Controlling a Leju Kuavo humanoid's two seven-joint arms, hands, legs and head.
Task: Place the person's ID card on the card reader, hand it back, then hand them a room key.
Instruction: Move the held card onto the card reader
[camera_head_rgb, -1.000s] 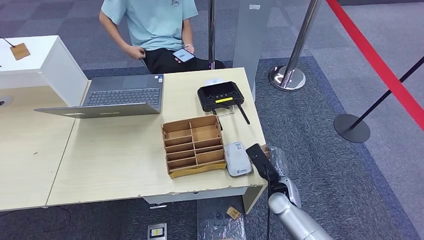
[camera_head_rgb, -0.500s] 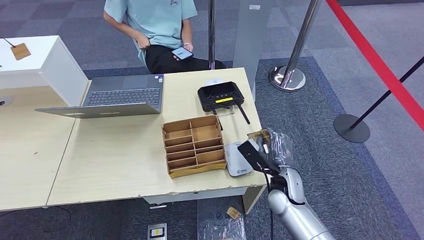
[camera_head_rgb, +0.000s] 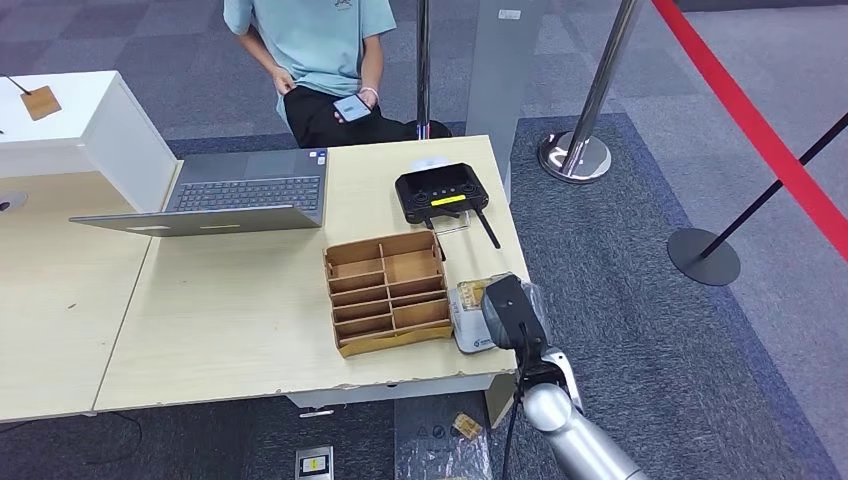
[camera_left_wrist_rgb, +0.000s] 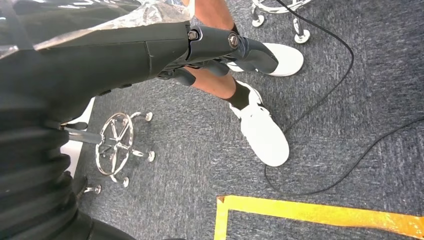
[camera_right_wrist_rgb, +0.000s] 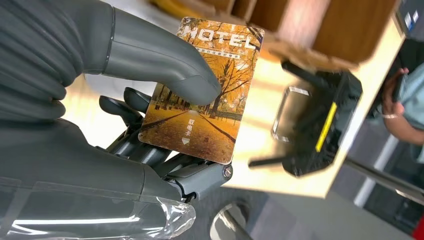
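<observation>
Right hand (camera_right_wrist_rgb: 150, 125) pinches the hotel card (camera_right_wrist_rgb: 200, 90) between thumb and fingers.

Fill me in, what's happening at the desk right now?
The right hand holds a hotel card pinched under its thumb, hovering over the card reader at the table's front edge, beside the wooden organizer. The card is not down on anything yet. A seated person across the table is looking at a phone. The left hand hangs over the floor with nothing in it.
</observation>
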